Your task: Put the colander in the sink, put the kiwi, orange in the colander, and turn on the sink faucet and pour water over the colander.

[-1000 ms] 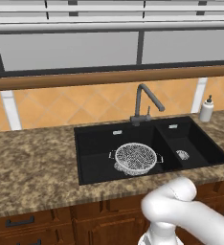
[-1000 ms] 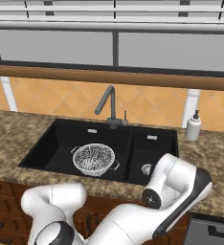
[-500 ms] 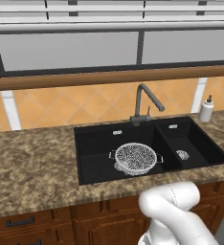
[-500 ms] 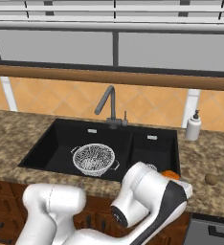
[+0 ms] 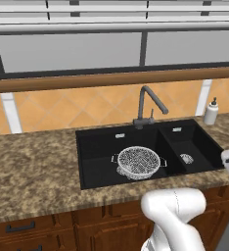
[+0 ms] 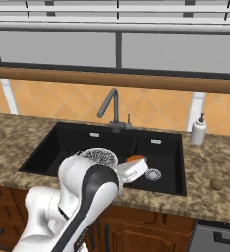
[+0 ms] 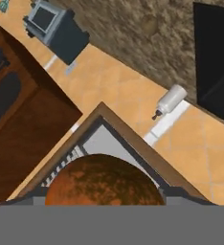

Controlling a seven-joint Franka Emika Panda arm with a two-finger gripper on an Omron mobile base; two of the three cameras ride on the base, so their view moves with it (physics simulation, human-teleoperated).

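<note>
With the colander (image 5: 138,162) already sitting in the sink (image 5: 94,152), we carry the orange (image 7: 106,180), gripped between our closed fingers, over the basin, and next must lower it at the colander's three o'clock and into the bowl.

A silver-white perforated mesh colander (image 5: 138,162) sits in the matte black rectangular sink (image 5: 99,157); the speckled brown granite surface (image 5: 33,171) surrounds it, and the round orange (image 7: 104,181) is bright with dark mottling.

My two base views look down from behind at the same sink (image 5: 150,147); my hand view sits tilted, close over the orange (image 7: 104,181).
</note>
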